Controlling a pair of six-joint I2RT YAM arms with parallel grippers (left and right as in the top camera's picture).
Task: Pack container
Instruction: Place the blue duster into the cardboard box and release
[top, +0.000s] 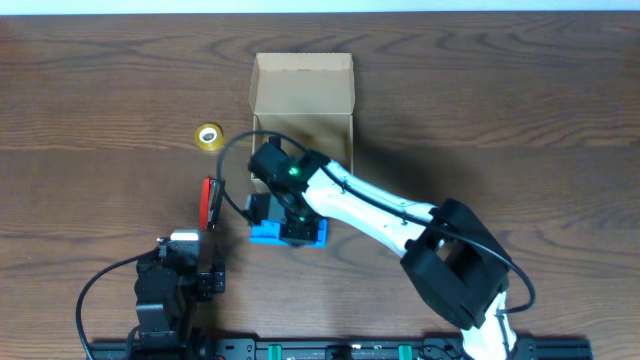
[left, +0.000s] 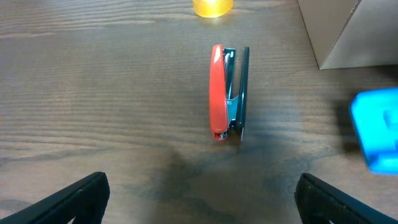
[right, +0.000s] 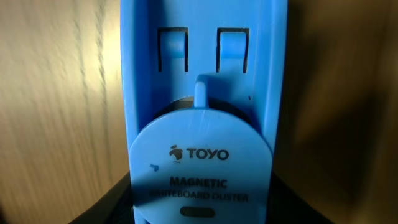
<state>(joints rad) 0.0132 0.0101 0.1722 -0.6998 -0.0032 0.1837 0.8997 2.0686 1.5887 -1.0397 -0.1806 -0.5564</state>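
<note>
Reaching in from the lower right, the right arm holds the right gripper (top: 283, 212) directly over the blue whiteboard duster (top: 292, 233), which is held just above the table (top: 100, 80) in front of the container (top: 300, 85). The right wrist view is filled by the duster's back. Dark finger shapes flank its lower end on either side, so the jaws straddle it, and they have clenched on it.

The container stands at the far middle of the table with its flap lid laid back and its mouth facing up. This leaves an open drop from above, and what shows of the inside looks bare. The duster's place right at the box's near wall suggests that only a short lift and carry forward is needed.

The left gripper (left: 202, 186) hangs low near the table's front edge with its jaws spread wide and nothing between them. It faces the red stapler (left: 227, 93), which lies on its side. This looks like a ready stance for the next item. A yellow tape roll (top: 208, 135) sits to the left of the box, apart from both arms. Packing appears barely begun.
</note>
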